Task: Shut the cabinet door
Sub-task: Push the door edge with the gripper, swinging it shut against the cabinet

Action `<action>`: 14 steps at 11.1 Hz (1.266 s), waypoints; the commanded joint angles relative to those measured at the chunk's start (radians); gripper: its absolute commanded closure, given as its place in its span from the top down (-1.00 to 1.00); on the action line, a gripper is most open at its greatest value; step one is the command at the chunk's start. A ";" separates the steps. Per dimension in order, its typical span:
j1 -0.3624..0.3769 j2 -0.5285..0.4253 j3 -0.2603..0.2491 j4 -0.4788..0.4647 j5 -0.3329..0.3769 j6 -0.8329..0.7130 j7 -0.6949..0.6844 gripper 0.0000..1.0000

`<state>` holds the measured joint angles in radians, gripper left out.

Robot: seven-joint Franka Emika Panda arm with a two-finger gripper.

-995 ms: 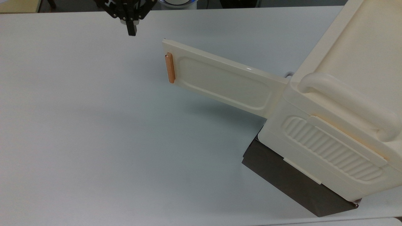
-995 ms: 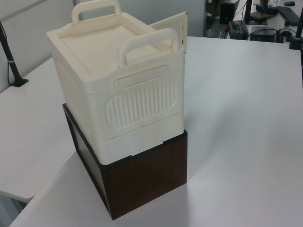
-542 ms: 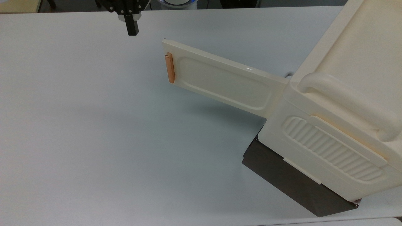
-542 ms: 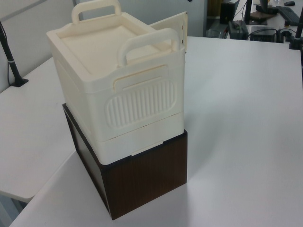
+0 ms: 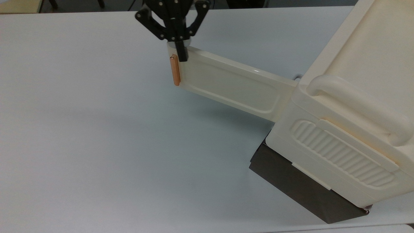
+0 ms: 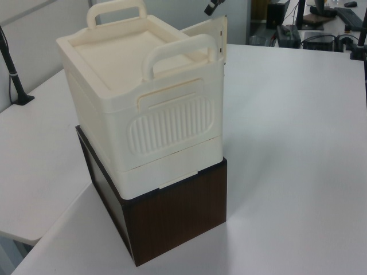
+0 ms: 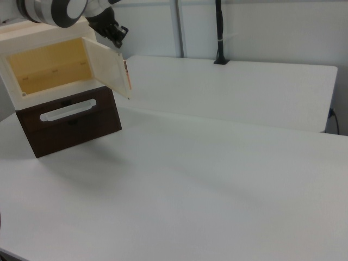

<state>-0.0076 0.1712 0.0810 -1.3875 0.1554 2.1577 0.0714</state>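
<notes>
White table [image 5: 97, 129]: cabinet door [image 5: 226, 84] wide open off cabinet [image 5: 355, 106]; gripper [image 5: 181, 53], fingers together, by door's handle [image 5: 175, 70]. Closing undone.

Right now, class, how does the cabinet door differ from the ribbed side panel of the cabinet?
The cabinet door swings wide open; the ribbed side panel stays fixed. The door has a smooth inset and a copper handle; the panel has ridges. Both are cream plastic.

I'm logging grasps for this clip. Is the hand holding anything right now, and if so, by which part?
Nothing is held. The hand is at the top edge of the cabinet door, beside its copper handle, with nothing between its fingers.
</notes>
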 commanded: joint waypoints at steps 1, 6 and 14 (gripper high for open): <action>0.044 -0.012 -0.006 0.004 0.018 -0.048 0.045 -1.00; 0.061 -0.024 -0.006 0.010 0.027 -0.160 0.050 -0.99; 0.096 -0.030 0.157 0.012 0.217 -0.282 0.137 -0.98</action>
<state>0.0611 0.1579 0.2119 -1.3705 0.3161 1.8930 0.1132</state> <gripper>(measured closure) 0.991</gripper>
